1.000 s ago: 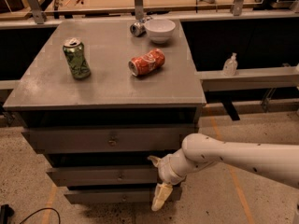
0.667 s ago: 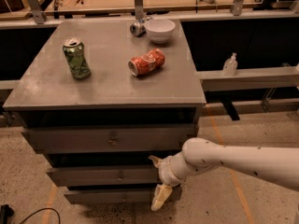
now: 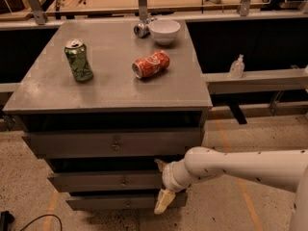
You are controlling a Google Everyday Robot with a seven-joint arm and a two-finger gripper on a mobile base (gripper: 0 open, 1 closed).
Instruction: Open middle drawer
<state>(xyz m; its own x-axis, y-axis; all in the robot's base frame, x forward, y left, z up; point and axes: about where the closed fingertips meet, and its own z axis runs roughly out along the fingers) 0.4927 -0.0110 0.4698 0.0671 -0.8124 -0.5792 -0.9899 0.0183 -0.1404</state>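
Observation:
The grey cabinet [image 3: 110, 88] has three drawer fronts stacked below its top. The middle drawer [image 3: 103, 181] is a low flat grey front with a small round knob [image 3: 124, 181], and it sits pushed in, roughly in line with the other fronts. My gripper [image 3: 161, 184] is at the right end of that front, well to the right of the knob. It is open, with one fingertip [image 3: 159, 164] above the front and the other finger [image 3: 163, 202] hanging below it. My white arm [image 3: 240, 167] reaches in from the right.
The top drawer [image 3: 115, 143] and bottom drawer [image 3: 125, 202] flank the middle one. On the cabinet top stand a green can [image 3: 79, 60], a tipped red can [image 3: 151, 64], a white bowl [image 3: 164, 31] and a silver can [image 3: 141, 29]. A rail with a bottle [image 3: 236, 67] is on the right.

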